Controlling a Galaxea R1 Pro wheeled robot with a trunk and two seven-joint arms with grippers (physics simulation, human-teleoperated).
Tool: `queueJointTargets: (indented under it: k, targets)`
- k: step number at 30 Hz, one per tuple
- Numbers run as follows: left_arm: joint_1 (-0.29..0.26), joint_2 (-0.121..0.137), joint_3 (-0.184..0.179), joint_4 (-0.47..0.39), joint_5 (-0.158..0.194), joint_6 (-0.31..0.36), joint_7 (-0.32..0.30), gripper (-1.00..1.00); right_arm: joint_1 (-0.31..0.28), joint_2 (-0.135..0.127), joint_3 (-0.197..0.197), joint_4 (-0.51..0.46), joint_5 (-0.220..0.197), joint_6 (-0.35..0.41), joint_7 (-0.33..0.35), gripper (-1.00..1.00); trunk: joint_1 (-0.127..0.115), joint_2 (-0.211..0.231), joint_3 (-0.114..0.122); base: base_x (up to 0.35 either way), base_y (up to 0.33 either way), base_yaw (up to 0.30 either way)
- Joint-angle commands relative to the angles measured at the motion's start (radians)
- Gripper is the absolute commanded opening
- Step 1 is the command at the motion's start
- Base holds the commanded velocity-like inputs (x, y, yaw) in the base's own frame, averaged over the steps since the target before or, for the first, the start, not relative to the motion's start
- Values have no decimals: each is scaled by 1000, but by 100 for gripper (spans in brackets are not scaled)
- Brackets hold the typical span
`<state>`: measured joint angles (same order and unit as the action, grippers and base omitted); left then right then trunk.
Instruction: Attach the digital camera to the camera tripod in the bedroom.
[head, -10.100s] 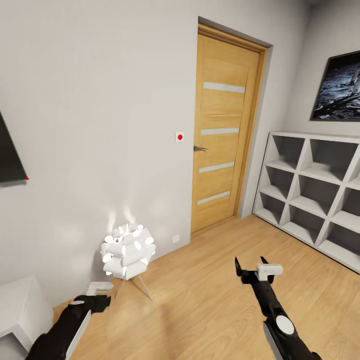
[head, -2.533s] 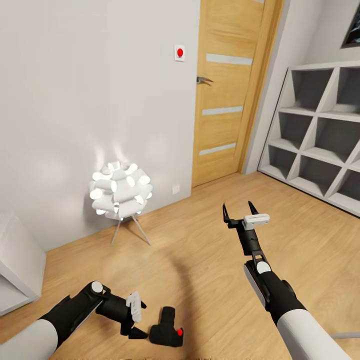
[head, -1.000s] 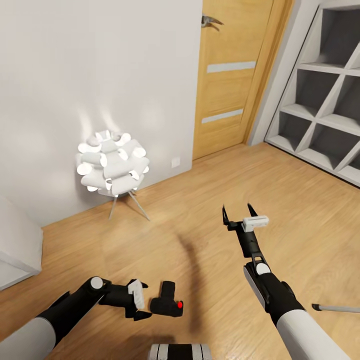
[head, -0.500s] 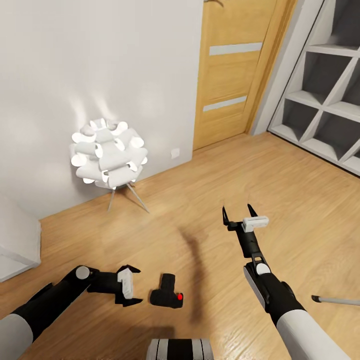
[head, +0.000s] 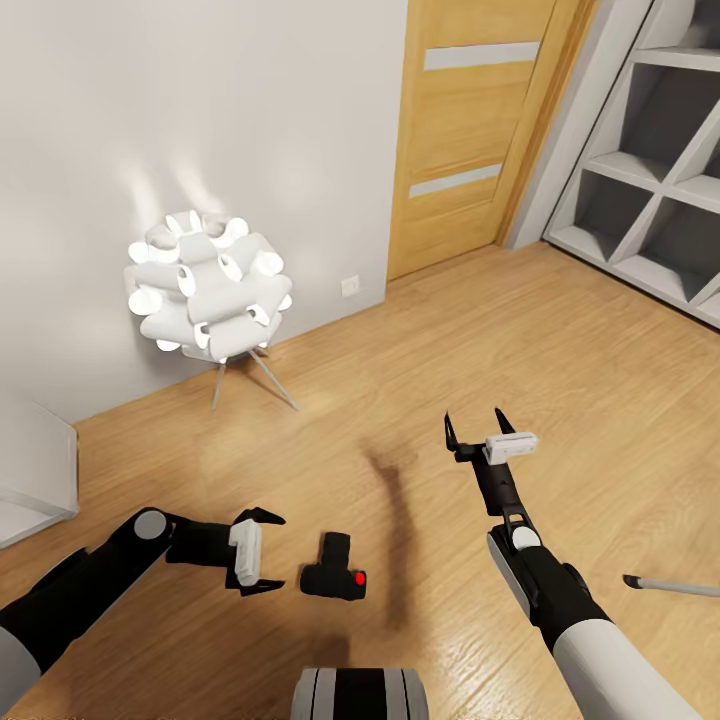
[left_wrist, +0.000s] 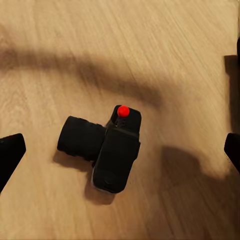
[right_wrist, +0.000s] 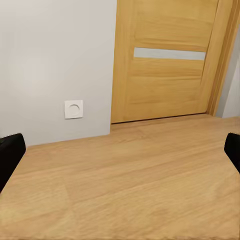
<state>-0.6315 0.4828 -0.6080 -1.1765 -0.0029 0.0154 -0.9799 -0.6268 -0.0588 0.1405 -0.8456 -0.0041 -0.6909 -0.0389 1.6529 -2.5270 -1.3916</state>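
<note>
The digital camera (head: 335, 574), small and black with a red button, lies on the wood floor in front of my base. In the left wrist view the digital camera (left_wrist: 107, 150) sits between the finger lines, lens pointing sideways. My left gripper (head: 272, 552) is open, low over the floor just left of it, fingers aimed at it and not touching. My right gripper (head: 474, 420) is open and empty, held up over bare floor and facing the door. A thin silver leg with a black foot (head: 668, 587), seemingly of the camera tripod, pokes in at the right edge.
A lit white ball lamp (head: 208, 290) on thin legs stands by the grey wall. The oak door (head: 470, 130) is shut, with white cube shelves (head: 650, 220) to its right. A white cabinet (head: 35, 465) sits at the left edge. My base (head: 360, 695) shows at the bottom.
The head view has tilted further down. My left gripper has drawn back a little from the camera and turned to face it. The camera and right arm have not moved.
</note>
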Motion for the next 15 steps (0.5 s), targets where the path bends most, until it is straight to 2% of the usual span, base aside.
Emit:
queueJointTargets:
  k: [1, 8, 15]
  targets:
    - [-1, 0, 4, -8, 0, 2, -9, 100, -1, -1, 4, 0, -1, -2, -4, 100, 0, -1, -5, 0, 0, 0]
    - [-1, 1, 23, -45, 0, 3, -57, 100, -1, -1, 3, 0, -1, -2, -4, 100, 3, -2, -32, 0, 0, 0]
    - [-1, -3, 25, -50, 0, 3, -72, 100, 0, -1, 3, 0, -1, -3, -4, 100, 7, -4, -59, 0, 0, 0]
